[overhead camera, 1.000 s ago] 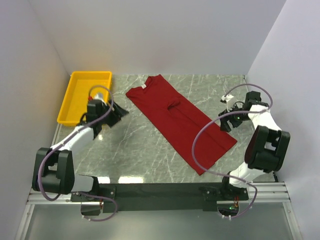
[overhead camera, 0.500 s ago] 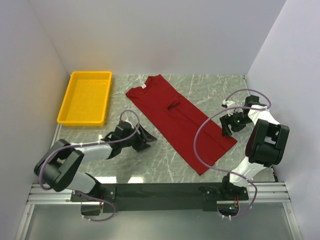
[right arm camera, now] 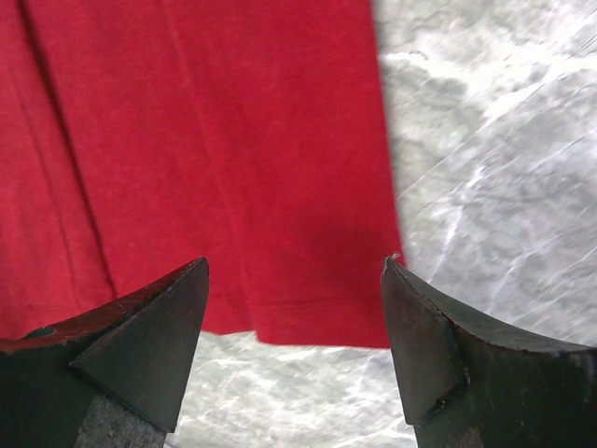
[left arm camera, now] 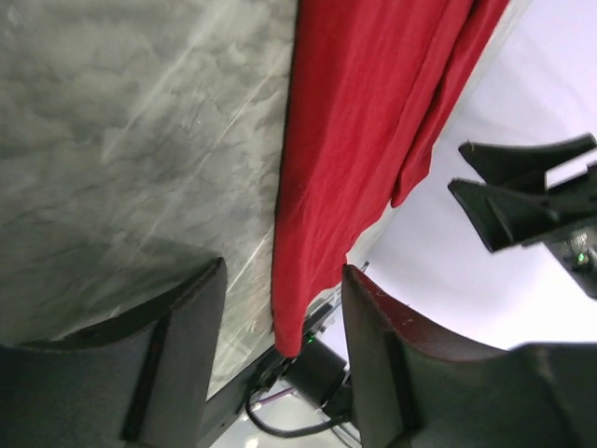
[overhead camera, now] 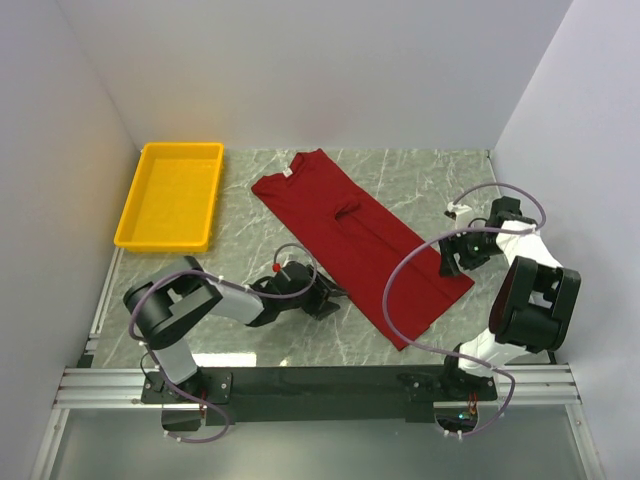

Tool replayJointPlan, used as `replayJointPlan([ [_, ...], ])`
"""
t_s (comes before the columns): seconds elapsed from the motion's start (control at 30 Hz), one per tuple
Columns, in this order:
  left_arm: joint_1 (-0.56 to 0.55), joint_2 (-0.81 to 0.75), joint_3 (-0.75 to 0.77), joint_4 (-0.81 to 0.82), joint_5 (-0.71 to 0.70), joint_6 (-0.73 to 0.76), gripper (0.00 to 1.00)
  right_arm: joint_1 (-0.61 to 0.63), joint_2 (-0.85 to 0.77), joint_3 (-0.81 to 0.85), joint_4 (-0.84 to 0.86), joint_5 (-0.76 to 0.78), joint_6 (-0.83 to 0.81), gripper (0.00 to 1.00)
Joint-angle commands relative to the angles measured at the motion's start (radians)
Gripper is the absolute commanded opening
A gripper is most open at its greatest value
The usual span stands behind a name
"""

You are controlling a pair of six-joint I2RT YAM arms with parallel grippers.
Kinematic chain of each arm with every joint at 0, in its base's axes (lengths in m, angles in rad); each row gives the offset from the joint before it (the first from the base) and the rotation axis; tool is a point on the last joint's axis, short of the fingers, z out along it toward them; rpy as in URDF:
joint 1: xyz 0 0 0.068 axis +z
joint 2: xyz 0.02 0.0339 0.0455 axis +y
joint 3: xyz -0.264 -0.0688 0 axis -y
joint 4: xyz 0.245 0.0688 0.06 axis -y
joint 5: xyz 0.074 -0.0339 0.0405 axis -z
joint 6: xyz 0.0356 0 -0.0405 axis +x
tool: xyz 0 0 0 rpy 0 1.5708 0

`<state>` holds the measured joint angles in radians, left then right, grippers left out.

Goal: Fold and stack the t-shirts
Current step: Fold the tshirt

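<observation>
One dark red t-shirt (overhead camera: 355, 235) lies flat on the marble surface (overhead camera: 420, 180) as a long narrow strip. It runs diagonally from the upper centre of the top view, where the white neck label (overhead camera: 285, 175) sits, down to the hem at lower right. Only this one garment is visible, so there's nothing to stack on yet. A yellow tray (overhead camera: 170, 195) sits at upper left, well apart from the shirt. The strip looks already narrowed lengthwise, so my read is the next fold is across its length, and both arms are lining up at the hem end for it. The left arm (overhead camera: 230, 300) lies low and stretched out to the right across the lower middle of the top view, almost flat to the surface, wrist just beside the shirt's long lower-left edge. In its wrist view the left fingers (left arm camera: 182, 345) are partly open with the shirt's edge running between them, gripping nothing. The right arm (overhead camera: 525, 290) is bent back on itself at the right side, wrist reaching left and tipped down over the hem's right corner. The right fingers (right arm camera: 149, 336) are spread wide, framing the hem and its corner, nothing held. I can't tell whether either set touches the cloth or the surface. Likely step in hand: a hem-corner grasp on both sides, low approach so the tips can get under the edge.
</observation>
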<state>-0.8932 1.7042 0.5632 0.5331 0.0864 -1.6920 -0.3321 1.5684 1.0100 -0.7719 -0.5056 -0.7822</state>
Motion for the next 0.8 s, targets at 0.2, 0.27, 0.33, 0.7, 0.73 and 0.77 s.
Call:
replayJointPlan([
  [0.2,-0.021,0.037,0.056,-0.085,-0.082,-0.084,0.57,-0.004,-0.111,-0.059,0.022,-0.050,0.031,0.80],
  [0.27,-0.009,0.038,0.050,-0.094,-0.137,-0.081,0.57,-0.004,-0.122,-0.060,0.025,-0.057,0.034,0.80],
  [0.33,0.016,0.046,0.056,-0.122,-0.142,-0.061,0.57,-0.004,-0.125,-0.057,0.025,-0.066,0.038,0.80],
  [0.7,0.145,0.101,0.191,-0.304,-0.140,0.084,0.50,-0.004,-0.143,-0.073,0.045,-0.100,0.070,0.80],
  [0.73,0.152,0.126,0.217,-0.314,-0.136,0.109,0.48,-0.004,-0.149,-0.074,0.049,-0.102,0.072,0.80],
  [0.77,0.155,0.138,0.227,-0.329,-0.132,0.114,0.47,-0.004,-0.153,-0.079,0.051,-0.102,0.072,0.80],
])
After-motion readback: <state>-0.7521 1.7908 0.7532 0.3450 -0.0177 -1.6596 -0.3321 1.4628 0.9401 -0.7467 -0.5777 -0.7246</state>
